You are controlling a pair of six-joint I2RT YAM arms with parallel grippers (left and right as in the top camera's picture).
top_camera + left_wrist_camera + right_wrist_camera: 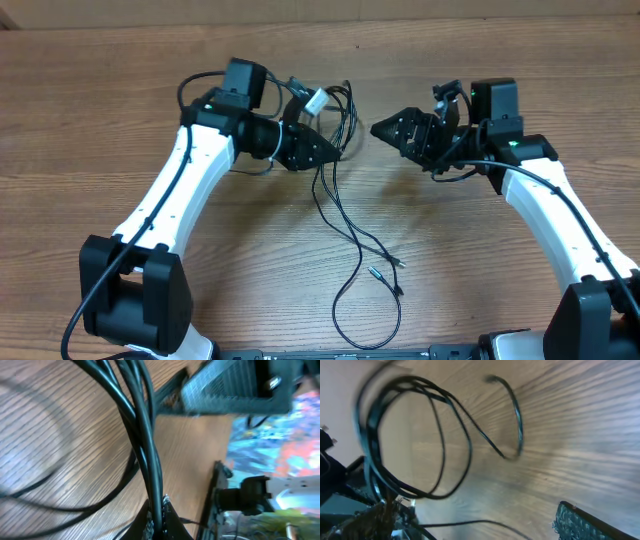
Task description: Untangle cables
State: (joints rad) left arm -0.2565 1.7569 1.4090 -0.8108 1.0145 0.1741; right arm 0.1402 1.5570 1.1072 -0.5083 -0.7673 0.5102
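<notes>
The cables are thin black cords. A looped bundle (345,112) hangs at my left gripper (336,150). Long strands (345,225) trail from it down the wooden table to small plugs (378,271) and a loop near the front edge. The left wrist view shows my left gripper (159,522) shut on several cable strands (145,435). My right gripper (376,130) points left, just right of the bundle, apart from it. In the right wrist view its fingers (485,525) stand wide apart and empty, with the cable loops (420,440) ahead.
The wooden table (480,260) fills the view. The thicker black arm wires run along both white arms (175,190). A table edge and cluttered background (280,460) show in the left wrist view.
</notes>
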